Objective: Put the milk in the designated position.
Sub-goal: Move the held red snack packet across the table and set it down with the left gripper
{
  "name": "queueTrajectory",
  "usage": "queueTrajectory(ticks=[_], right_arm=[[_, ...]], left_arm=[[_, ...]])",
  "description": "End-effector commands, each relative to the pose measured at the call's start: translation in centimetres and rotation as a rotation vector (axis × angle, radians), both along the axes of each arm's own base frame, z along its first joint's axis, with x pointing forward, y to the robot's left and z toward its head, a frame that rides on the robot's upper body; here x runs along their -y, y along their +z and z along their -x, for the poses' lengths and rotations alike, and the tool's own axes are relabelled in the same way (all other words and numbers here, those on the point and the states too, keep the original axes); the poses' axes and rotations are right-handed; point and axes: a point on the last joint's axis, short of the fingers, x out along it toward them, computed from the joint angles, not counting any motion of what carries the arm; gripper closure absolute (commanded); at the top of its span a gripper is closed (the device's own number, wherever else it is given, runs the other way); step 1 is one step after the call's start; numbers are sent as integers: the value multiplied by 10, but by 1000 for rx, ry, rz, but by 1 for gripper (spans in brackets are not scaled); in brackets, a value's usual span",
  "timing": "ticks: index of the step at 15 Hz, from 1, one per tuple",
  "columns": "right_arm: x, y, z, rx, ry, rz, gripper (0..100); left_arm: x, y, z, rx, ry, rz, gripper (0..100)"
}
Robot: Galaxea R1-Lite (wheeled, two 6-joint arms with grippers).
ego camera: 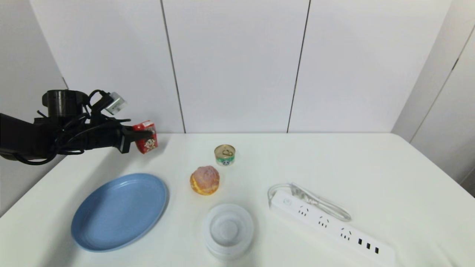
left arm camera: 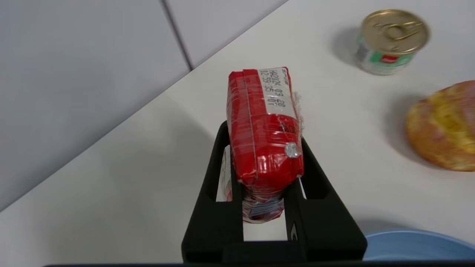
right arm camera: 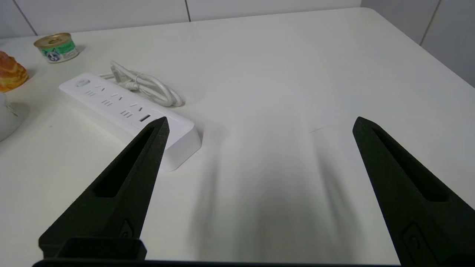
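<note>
Right now I have the milk carton (ego camera: 146, 137) pinched in the left claw (ego camera: 143, 136), held above the far left corner of the table (ego camera: 334, 167), close to the back wall. In the left wrist view the two black fingers (left arm camera: 219, 174) clamp the carton's narrow sides a little below its top, so the red top with its printed date and foil straw spot faces the camera and the carton (left arm camera: 264, 133) sticks out well past the fingertips. It looks slightly tilted in the head view, and I judge it is off the surface, though I cannot tell by how much.

To do this step well, I want to carry it slowly and level toward a bare patch of tabletop, keeping clear of the blue plate (ego camera: 119, 210) below the arm, the round pastry (ego camera: 205, 180) and the gold-lidded tin can (ego camera: 224, 154). I would square the carton upright before lowering, bring its base flat onto the table, and only then release, since a tall narrow box dropped at a tilt is likely to topple. The film wrap may also slip in the grip, so no sudden swings.

The right claw (right arm camera: 259, 122) hangs parked with its fingers spread wide over bare table, beside the white power strip (right arm camera: 128, 113); the white bowl (ego camera: 228, 230) sits at the near edge
</note>
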Motion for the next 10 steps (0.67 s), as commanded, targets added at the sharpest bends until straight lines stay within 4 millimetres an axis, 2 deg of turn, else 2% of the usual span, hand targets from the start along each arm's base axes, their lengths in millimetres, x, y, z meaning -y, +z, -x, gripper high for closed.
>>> queueTrajectory(ticks=[1, 10], right_arm=[[0, 0, 0, -1, 1, -1, 0], [0, 0, 0, -1, 1, -1, 0]], left_arm=[[-11, -18, -7, -44, 21, 7, 100], [-8, -40, -14, -103, 7, 17, 100]])
